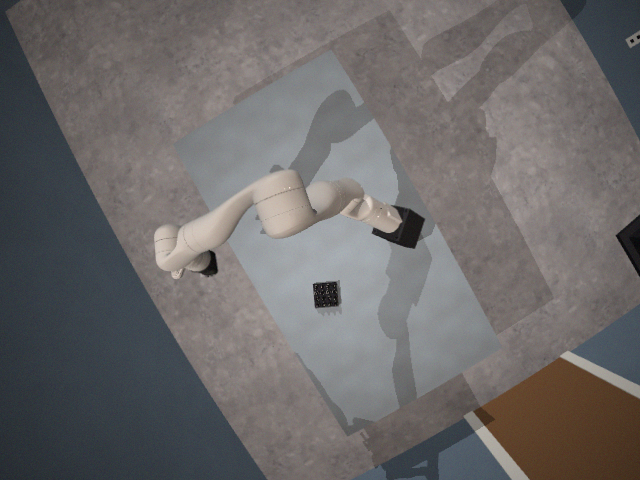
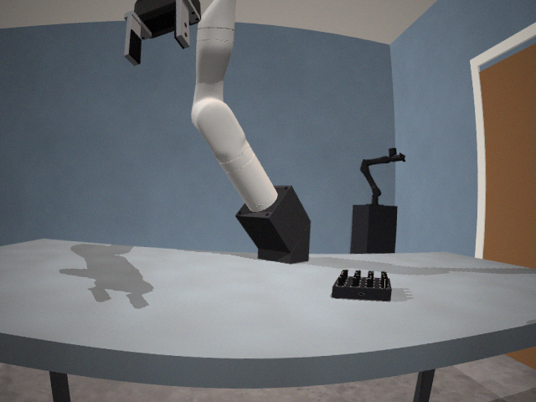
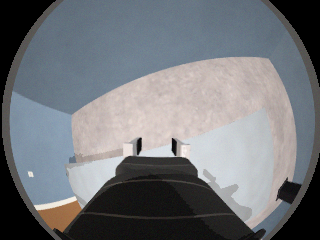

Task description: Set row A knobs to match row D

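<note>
The knob box (image 1: pixel 326 294) (image 2: pixel 362 295) is a small black box that stands flat on the table, with short black knobs in a grid on top. In the exterior view its socket (image 2: pixel 361 293) shows on the side facing that camera, so row A is the nearest row there. The knob lines and marks are too small to read. My gripper (image 2: pixel 158 53) (image 3: pixel 156 144) is open and empty, high above the table and well to the left of the box in the exterior view. The box does not show in the wrist view.
The arm's black base (image 1: pixel 412 228) (image 2: pixel 291 227) stands on the table (image 1: pixel 439 320) (image 2: pixel 216 324), behind and to the left of the box in the exterior view. The arm (image 1: pixel 283 205) (image 2: pixel 212 73) reaches high above the table. Its shadow falls on the table top.
</note>
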Controlling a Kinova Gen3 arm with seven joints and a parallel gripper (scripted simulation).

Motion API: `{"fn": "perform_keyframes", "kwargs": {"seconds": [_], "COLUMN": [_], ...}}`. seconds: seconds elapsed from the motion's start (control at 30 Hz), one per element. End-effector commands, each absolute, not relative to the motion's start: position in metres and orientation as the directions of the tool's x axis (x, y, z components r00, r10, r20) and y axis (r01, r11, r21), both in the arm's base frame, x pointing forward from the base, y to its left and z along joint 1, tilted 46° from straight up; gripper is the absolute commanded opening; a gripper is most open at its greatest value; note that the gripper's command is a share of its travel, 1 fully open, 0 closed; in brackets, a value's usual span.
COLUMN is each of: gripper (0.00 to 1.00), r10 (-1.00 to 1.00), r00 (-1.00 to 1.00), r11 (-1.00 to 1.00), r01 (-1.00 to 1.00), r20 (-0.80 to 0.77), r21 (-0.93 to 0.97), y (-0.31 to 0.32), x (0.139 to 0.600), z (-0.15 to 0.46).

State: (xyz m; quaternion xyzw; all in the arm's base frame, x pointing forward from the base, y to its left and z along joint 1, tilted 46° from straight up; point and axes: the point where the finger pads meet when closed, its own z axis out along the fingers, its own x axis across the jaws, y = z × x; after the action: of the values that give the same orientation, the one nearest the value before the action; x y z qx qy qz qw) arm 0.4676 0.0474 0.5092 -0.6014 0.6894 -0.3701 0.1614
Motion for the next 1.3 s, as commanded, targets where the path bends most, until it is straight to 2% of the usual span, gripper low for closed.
{"fn": "perform_keyframes", "kwargs": {"seconds": [0.0, 1.27], "gripper": [1.00, 1.00], "r10": [-0.948, -0.927], "r00": [-0.225, -0.010], "r11": [0.000, -0.239], "r01": [-0.709, -0.754], "r20": [0.225, 0.374], "r21": [-0.706, -0.612], "y": [0.048, 0.125], "x": [0.467, 0.472], "z": [0.510, 0.435]}}
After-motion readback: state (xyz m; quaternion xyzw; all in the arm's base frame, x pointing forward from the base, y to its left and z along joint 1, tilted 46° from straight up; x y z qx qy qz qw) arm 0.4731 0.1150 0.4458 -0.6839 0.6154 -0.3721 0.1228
